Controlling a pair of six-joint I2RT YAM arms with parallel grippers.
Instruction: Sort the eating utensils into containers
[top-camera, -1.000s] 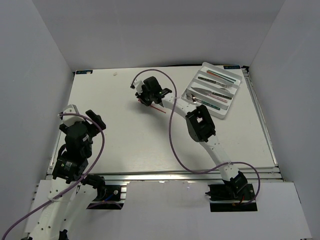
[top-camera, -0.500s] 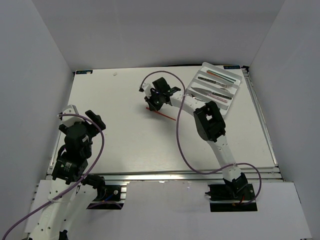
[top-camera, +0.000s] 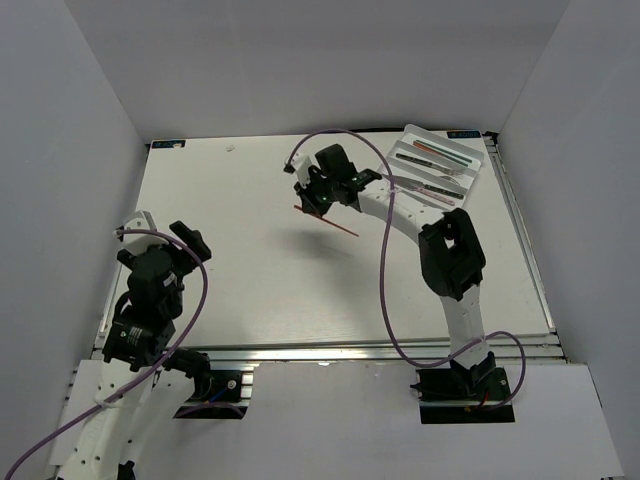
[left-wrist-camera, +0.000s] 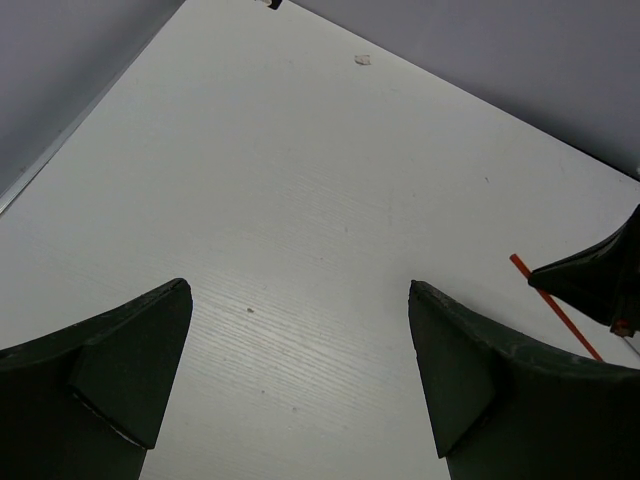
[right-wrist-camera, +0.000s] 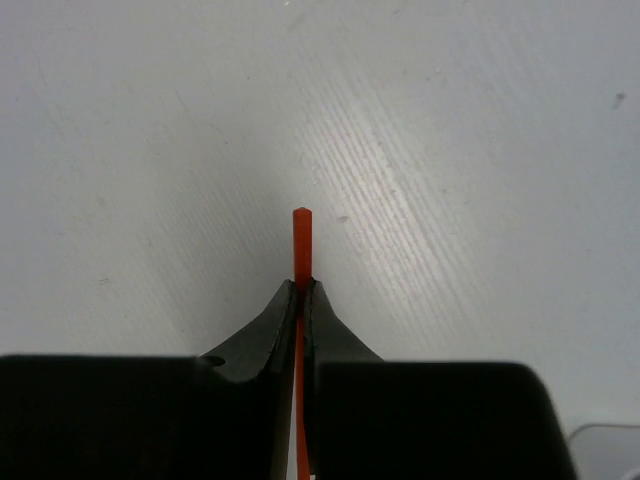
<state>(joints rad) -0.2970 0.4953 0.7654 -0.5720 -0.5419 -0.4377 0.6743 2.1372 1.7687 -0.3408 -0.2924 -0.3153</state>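
Eating utensils are not touched by the left gripper, which is folded back at the near left with fingers spread wide over the surface. Farther out, a red-orange chopstick is pinched tight in the right gripper, that arm being stretched forward and bent leftward; beyond, the other utensils are laid in the white tray.

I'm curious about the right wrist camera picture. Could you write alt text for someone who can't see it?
The right end effector is pinched shut on a thin red-orange chopstick, whose blunt tip pokes out just past the black fingertips. Behind it is the white table.
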